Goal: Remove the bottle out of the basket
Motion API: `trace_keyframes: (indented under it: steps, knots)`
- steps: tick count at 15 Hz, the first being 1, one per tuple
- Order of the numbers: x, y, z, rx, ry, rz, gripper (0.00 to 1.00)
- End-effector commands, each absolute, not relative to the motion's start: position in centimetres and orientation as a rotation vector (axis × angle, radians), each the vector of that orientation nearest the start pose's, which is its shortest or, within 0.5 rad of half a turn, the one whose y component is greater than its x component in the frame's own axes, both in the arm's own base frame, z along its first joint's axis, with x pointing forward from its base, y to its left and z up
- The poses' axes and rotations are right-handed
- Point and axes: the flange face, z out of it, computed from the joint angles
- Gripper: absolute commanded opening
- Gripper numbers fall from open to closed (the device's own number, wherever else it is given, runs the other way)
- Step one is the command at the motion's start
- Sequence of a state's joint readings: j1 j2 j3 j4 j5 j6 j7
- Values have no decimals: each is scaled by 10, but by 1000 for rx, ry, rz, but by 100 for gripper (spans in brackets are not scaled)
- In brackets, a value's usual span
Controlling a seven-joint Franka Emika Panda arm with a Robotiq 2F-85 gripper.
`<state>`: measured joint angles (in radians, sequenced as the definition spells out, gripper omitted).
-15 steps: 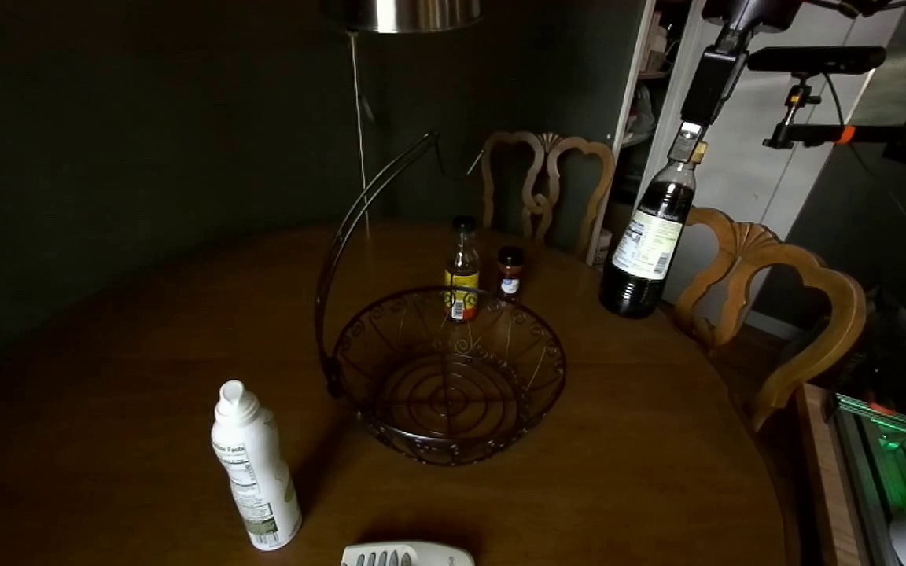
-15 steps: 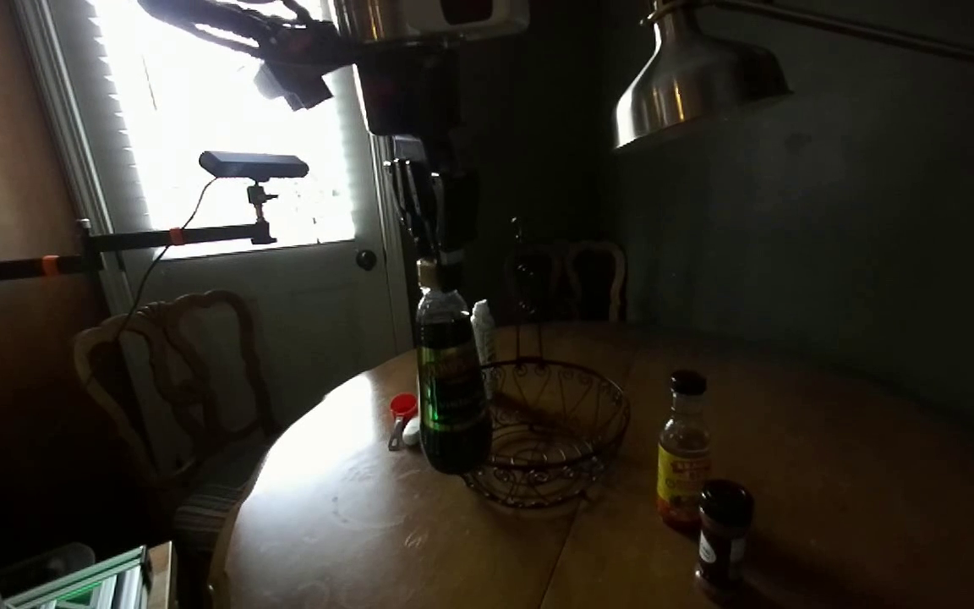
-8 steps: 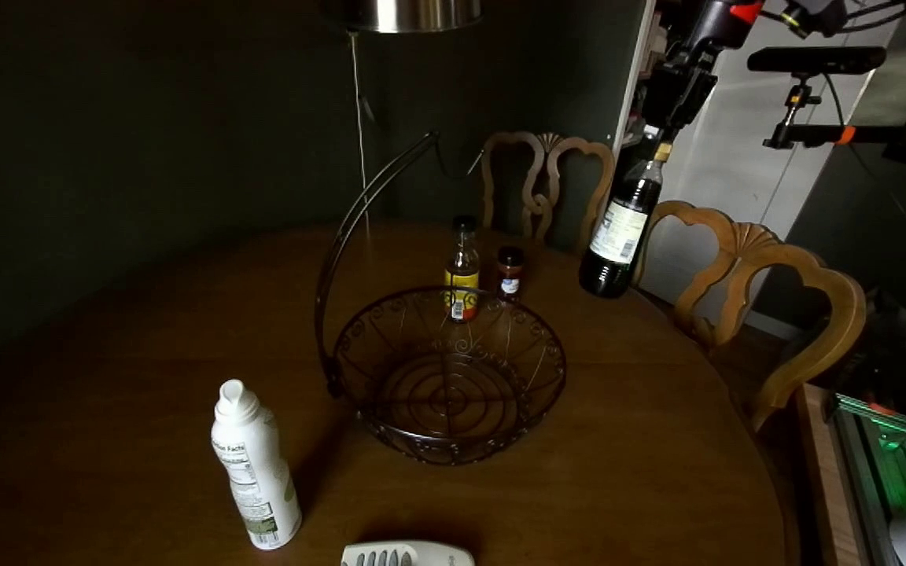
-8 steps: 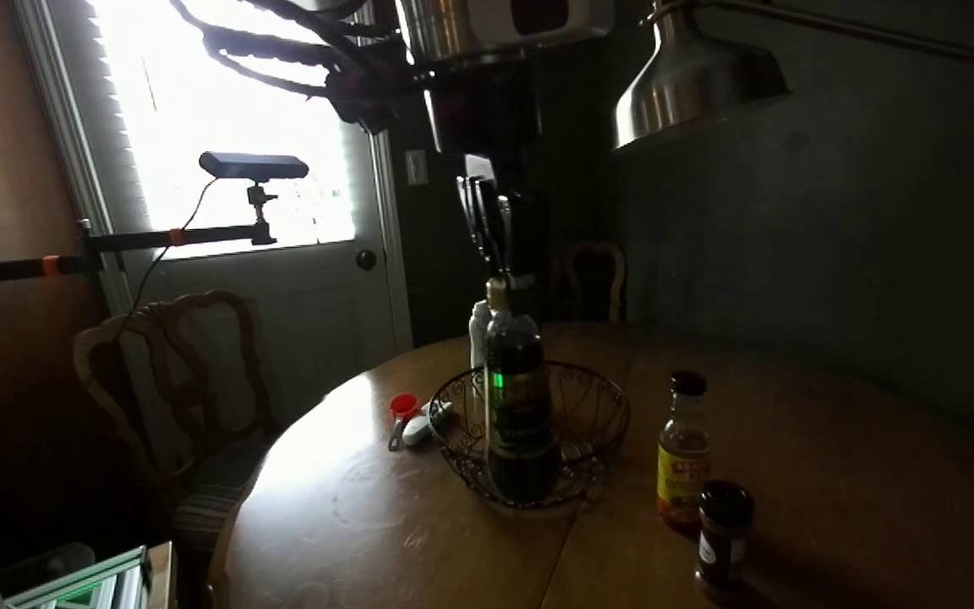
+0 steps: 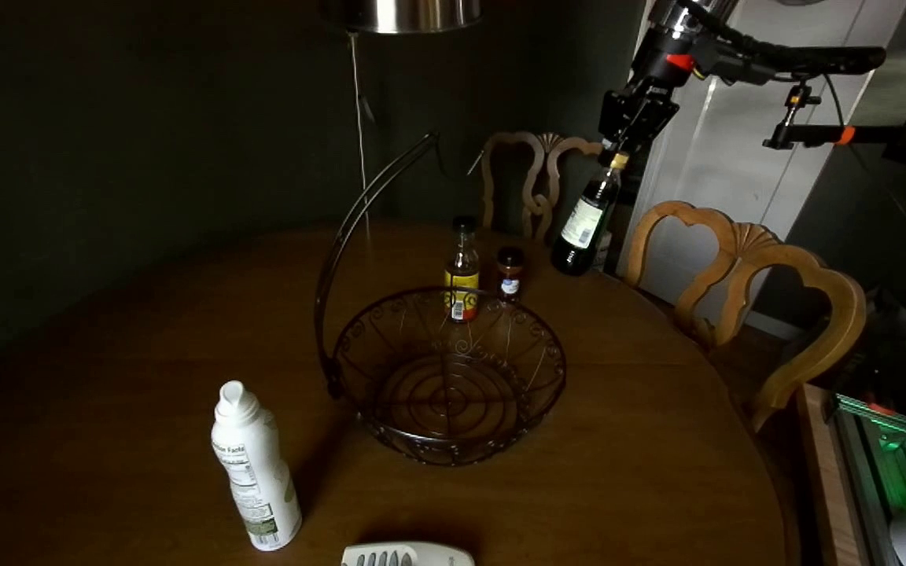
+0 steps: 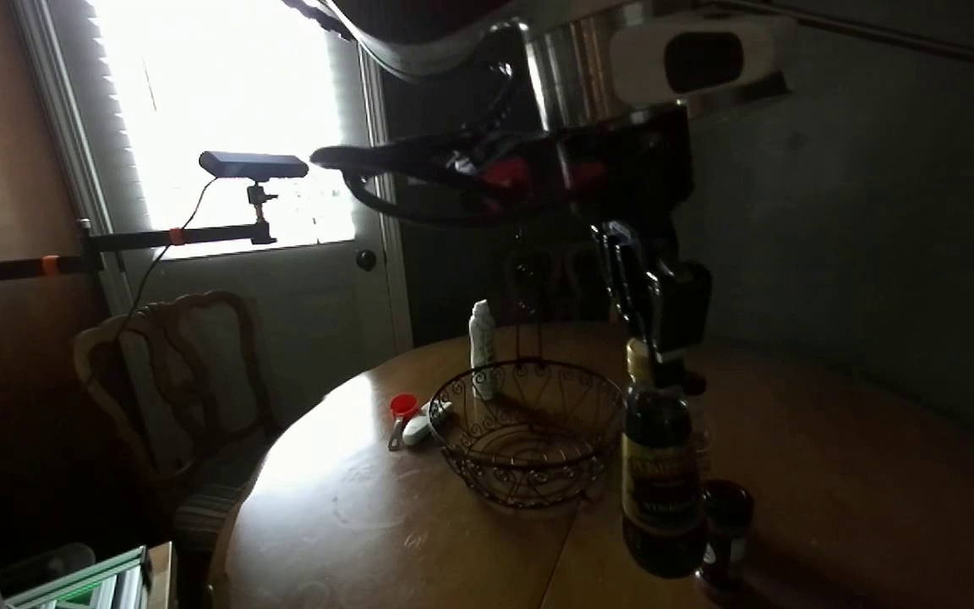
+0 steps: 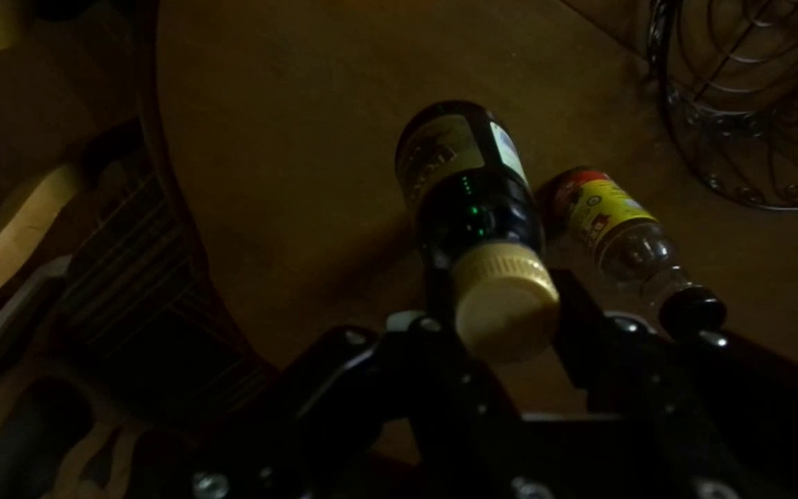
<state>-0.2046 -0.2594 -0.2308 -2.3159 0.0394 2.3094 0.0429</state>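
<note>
downturned gripper [image 7: 504,305] has carried the bottle [image 5: 588,216] nearer the jar [image 5: 510,272]

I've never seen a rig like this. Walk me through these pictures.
The machine is a single robot arm. Its gripper, which works like a simple hand, is closed on the neck of a tall dark bottle, holding it outside the wire basket.

Two pictures are shot from outside the robot; the close-up, looking down over the bottle, is shot from the wrist.

Besides the basket, the wooden table holds a white bottle, a smaller yellow-labelled bottle and a little dark-capped jar. A red scoop-like thing lies there too, beside a white object I can't identify.
</note>
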Motion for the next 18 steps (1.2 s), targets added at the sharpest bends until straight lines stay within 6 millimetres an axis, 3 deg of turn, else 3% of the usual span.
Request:
trace_keyframes:
  steps: [1, 8, 18]
  knots:
    - [473, -224, 452, -2924, 887, -424, 13]
    - [510, -240, 404, -2907, 995, -435, 13]
    - [533, -256, 361, -2922, 1053, -454, 13]
